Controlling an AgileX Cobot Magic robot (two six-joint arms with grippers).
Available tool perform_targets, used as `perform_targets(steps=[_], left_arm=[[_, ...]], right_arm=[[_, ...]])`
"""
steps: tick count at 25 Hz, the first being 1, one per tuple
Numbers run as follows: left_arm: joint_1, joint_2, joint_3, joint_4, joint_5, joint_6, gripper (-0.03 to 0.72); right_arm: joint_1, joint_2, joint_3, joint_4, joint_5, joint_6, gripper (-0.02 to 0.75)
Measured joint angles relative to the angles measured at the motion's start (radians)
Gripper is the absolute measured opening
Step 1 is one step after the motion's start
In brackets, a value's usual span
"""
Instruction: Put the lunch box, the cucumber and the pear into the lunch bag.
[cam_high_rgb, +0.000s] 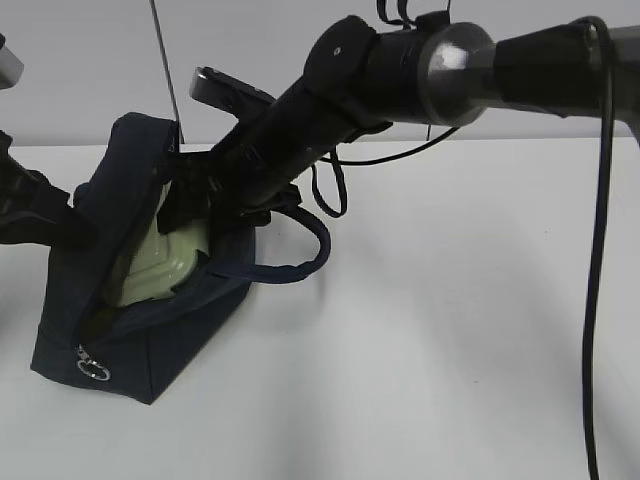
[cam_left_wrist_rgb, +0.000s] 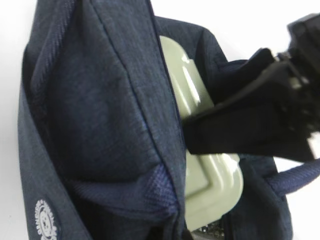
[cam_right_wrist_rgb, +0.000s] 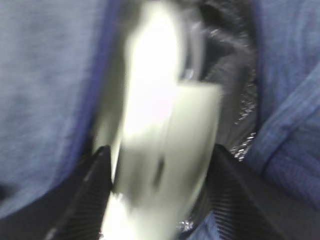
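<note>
The navy lunch bag (cam_high_rgb: 150, 340) stands open at the left of the white table. The lunch box (cam_high_rgb: 160, 265), sage-green lid showing, sits on edge in its mouth. My right gripper (cam_high_rgb: 195, 215) reaches across into the bag. In the right wrist view this gripper (cam_right_wrist_rgb: 160, 160) is open around the lunch box (cam_right_wrist_rgb: 160, 125), with one finger (cam_right_wrist_rgb: 95, 175) on each side. My left gripper (cam_high_rgb: 55, 225) is at the bag's left wall. In the left wrist view the bag's fabric (cam_left_wrist_rgb: 100, 115) bunches towards it beside the lid (cam_left_wrist_rgb: 210, 180). The cucumber and the pear are out of view.
The bag's padded handle (cam_high_rgb: 300, 262) loops out to the right. A metal zip pull ring (cam_high_rgb: 93, 370) hangs at the bag's near corner. The right arm (cam_high_rgb: 450, 70) spans the top of the exterior view, with a cable (cam_high_rgb: 600, 250) hanging at the right. White table (cam_high_rgb: 450, 330) lies right of the bag.
</note>
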Motion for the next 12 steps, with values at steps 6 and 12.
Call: perform_targets(steps=[6,12], left_arm=[[-0.001,0.0,0.0,-0.003,-0.001,0.0,0.001],[-0.001,0.0,0.0,-0.001,-0.002,0.0,0.001]], right_arm=[[0.01,-0.006,-0.15,-0.116,0.158,0.027,0.49],[0.01,-0.05,-0.256,-0.358,0.279,0.142,0.492]])
